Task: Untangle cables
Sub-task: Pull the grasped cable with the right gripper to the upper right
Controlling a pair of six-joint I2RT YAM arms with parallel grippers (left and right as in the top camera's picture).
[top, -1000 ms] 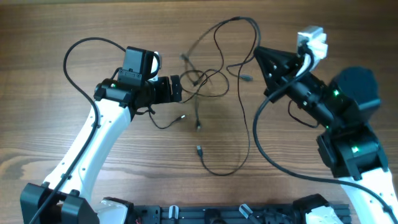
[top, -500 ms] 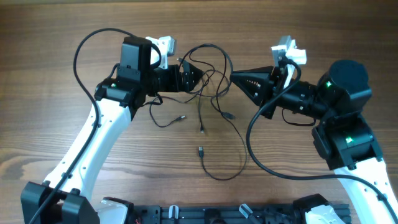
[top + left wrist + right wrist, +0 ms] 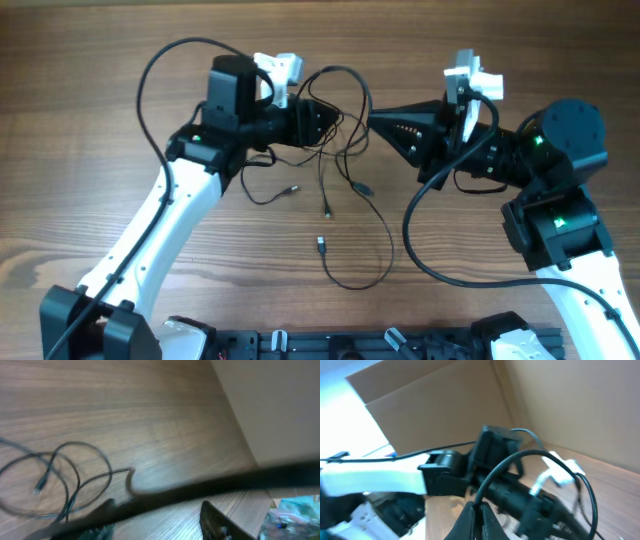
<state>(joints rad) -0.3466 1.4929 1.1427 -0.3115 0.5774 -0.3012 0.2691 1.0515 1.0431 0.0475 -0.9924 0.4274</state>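
right claw point(image 3: 479, 506) pinching cables point(image 3: 535, 452), left claw point(image 3: 322, 120) among them, grip unclear

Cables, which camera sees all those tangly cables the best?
The overhead view: it shows the whole tangle of cables, loose ends and all. The left wrist view catches only a few loops, partly blurred. The right wrist view shows just one strand pinched in the right gripper.

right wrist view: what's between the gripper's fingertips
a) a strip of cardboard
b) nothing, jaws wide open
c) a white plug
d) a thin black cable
d: the right gripper is pinched shut on a cable, thin and black, which arcs up and away from the closed tips.
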